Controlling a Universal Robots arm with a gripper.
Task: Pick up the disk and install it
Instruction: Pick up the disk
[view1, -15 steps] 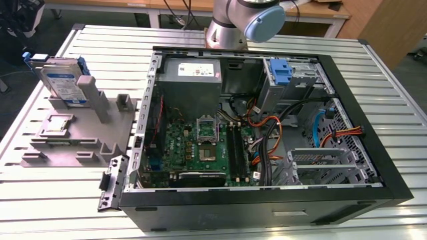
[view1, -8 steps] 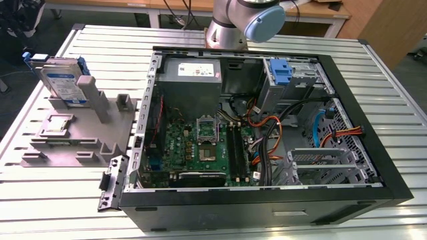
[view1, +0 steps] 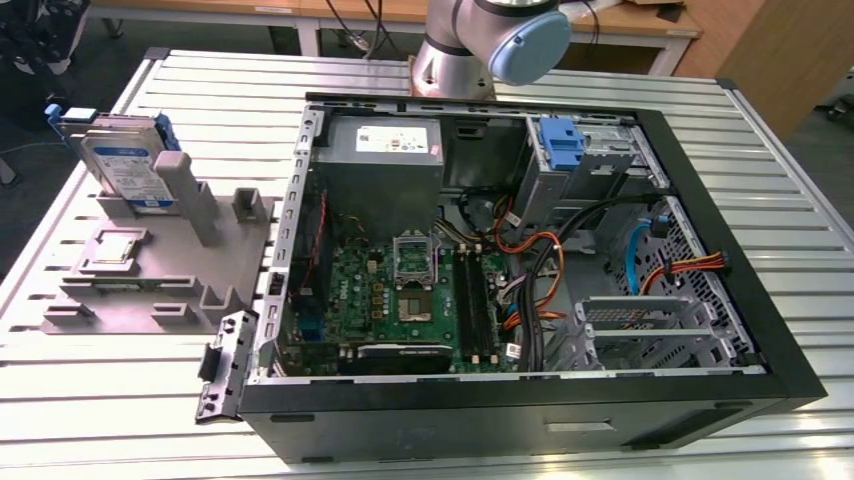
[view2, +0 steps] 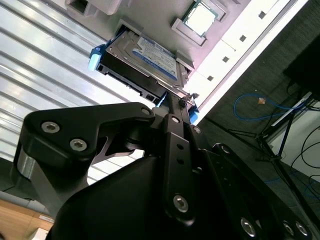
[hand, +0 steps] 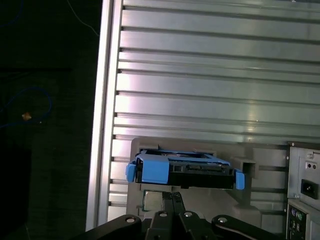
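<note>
The disk (view1: 127, 165) is a silver-grey drive with a white-and-blue label in a bright blue frame. It stands on edge in a grey holder (view1: 160, 270) at the exterior view's left. The first wrist view looks at it edge-on, the second at its labelled face at a slant. My gripper (hand: 172, 195) points at the disk from a distance, its black fingers closed together with nothing between them. In the second wrist view the gripper (view2: 172, 100) tip lines up with the disk's blue end without touching it.
An open computer case (view1: 534, 250) lies on the slatted metal table (view1: 747, 200). A grey power supply (view1: 384, 150) and a blue bracket (view1: 563, 145) sit at its back. A processor chip (view1: 114, 250) rests on the holder. The arm's base (view1: 481, 45) stands behind the case.
</note>
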